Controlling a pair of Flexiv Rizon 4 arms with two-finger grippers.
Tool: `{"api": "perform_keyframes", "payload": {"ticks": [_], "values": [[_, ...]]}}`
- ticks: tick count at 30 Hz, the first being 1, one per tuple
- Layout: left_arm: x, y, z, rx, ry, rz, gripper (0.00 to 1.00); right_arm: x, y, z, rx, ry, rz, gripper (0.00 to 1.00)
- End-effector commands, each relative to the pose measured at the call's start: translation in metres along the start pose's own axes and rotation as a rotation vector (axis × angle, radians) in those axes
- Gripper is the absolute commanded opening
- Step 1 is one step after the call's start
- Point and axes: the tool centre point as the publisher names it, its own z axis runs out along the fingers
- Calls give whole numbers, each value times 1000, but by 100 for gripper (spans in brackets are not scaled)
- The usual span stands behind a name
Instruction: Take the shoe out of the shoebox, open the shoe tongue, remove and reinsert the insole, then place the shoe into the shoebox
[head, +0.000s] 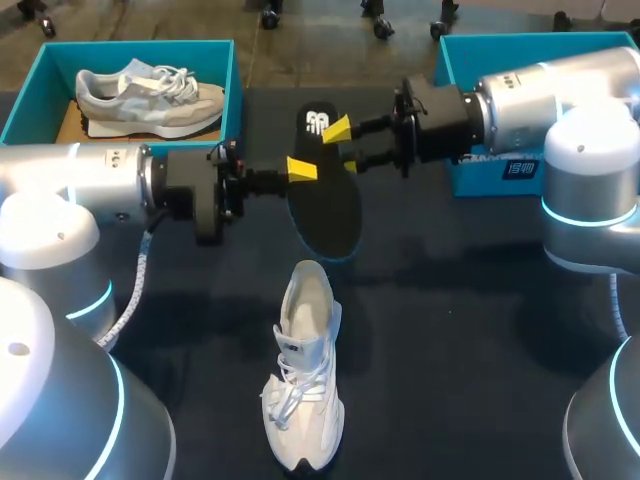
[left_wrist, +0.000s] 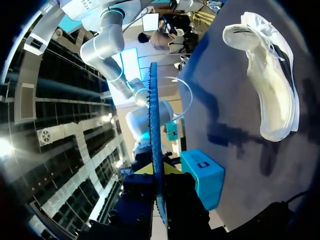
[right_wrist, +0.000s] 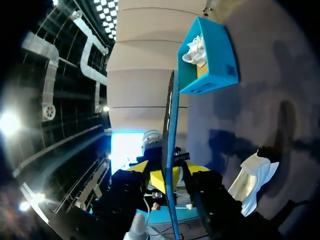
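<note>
A black insole (head: 328, 195) hangs in the air above the middle of the table, seen edge-on in both wrist views. My left gripper (head: 302, 168) (left_wrist: 156, 170) is shut on its near edge from the left. My right gripper (head: 343, 147) (right_wrist: 167, 170) comes in from the right, its yellow tips standing apart on either side of the insole (right_wrist: 171, 115), open. A white shoe (head: 303, 385) (left_wrist: 270, 85) (right_wrist: 255, 180) lies on the dark table below, toe toward the front edge. The teal shoebox (head: 25, 110) (right_wrist: 207, 55) at the back left holds a grey shoe (head: 150, 100).
A second teal box (head: 495, 170) (left_wrist: 202, 175) sits at the back right under my right arm. Dark table surface lies open to the left and right of the white shoe.
</note>
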Motion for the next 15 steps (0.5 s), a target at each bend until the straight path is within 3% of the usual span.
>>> {"api": "perform_keyframes", "payload": {"ticks": [1,8,11,15], "values": [[1,-11,-22,5,7,-30,0,-5,-20,-19,1,5,0,100],[-4,-20,-45,22,-18,-103,0,-11,-35,-35,-8,6,16,100],[-6,-23,-53,-7,99,-51,0,-11,-35,-35,-8,6,16,100],[-6,-23,-53,-7,99,-51,0,-11,-35,-35,-8,6,16,100]]}}
